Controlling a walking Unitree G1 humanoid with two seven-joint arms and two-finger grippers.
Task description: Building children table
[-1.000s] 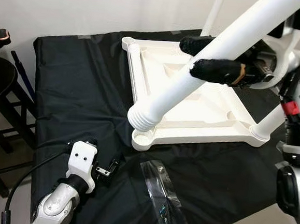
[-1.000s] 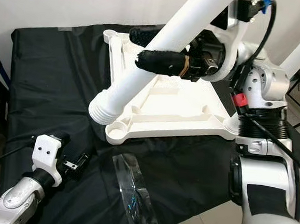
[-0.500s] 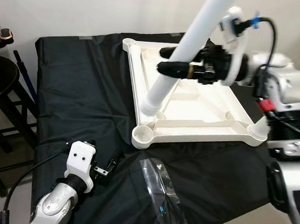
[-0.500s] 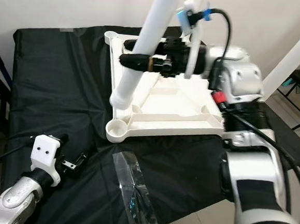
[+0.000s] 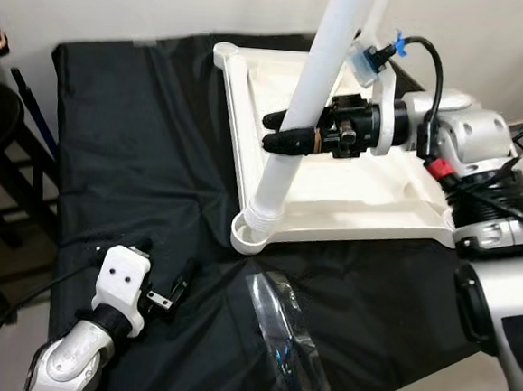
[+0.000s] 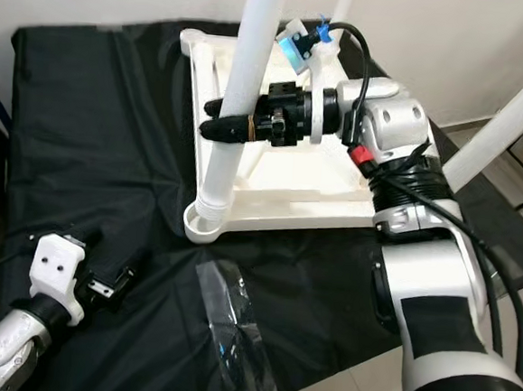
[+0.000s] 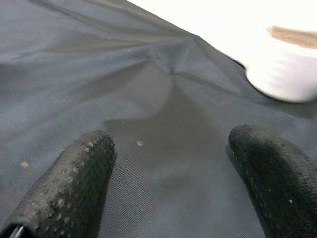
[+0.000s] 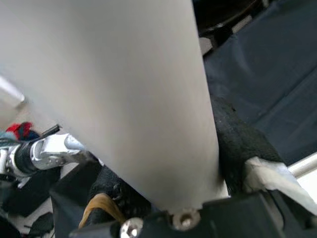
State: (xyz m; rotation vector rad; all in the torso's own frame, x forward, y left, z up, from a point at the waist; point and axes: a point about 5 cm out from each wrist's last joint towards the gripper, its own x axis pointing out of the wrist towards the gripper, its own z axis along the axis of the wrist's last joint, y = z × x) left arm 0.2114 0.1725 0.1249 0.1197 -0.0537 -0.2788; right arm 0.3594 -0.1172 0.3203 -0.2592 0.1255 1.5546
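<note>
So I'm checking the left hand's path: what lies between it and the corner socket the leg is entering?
Only bare, wrinkled black cloth between the left hand and the corner socket, as the left wrist view shows.

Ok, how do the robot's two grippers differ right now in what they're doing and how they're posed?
The right gripper is shut on the white table leg, holding it nearly upright with its threaded end at the corner socket of the white tabletop. The left gripper is open and holds nothing. The right gripper is raised above the tabletop; the left gripper sits low, just over the black cloth. Both have two long black fingers.
</note>
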